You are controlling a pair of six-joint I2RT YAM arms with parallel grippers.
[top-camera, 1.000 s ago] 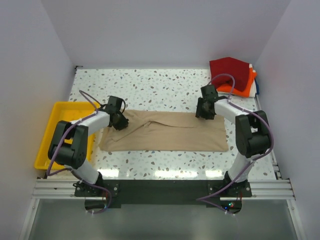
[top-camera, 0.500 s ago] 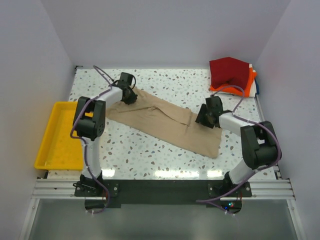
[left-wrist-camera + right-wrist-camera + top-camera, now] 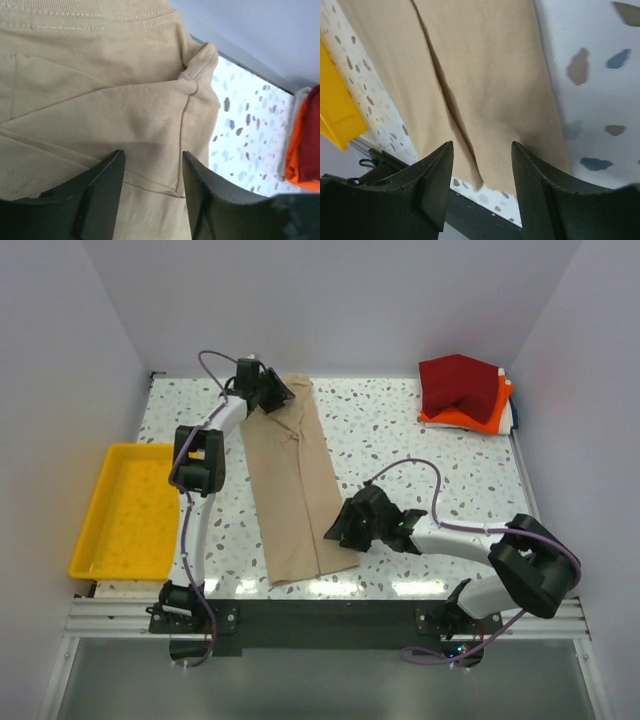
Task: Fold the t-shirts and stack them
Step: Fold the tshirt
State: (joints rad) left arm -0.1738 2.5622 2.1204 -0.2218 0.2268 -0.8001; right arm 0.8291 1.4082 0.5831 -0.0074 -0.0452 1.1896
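Observation:
The tan t-shirt (image 3: 295, 490) lies folded into a long strip that runs from the back of the table to its front edge. My left gripper (image 3: 274, 394) hovers at the strip's far end, open, with the cloth (image 3: 100, 100) showing beneath and between its fingers (image 3: 152, 160). My right gripper (image 3: 341, 531) sits low at the strip's near right edge, open over the cloth (image 3: 485, 75), with nothing pinched (image 3: 481, 150). The dark red t-shirt (image 3: 458, 383) lies folded on the orange t-shirt (image 3: 484, 418) at the back right corner.
A yellow tray (image 3: 130, 510) stands on the table's left side. The back wall is close behind the left gripper. A black rail (image 3: 320, 620) runs along the table's front edge, just below the tan strip's near end.
The tan shirt has swung from lying crosswise to lying front to back. My left gripper went to the back with its end and opened. My right gripper moved toward the front edge.

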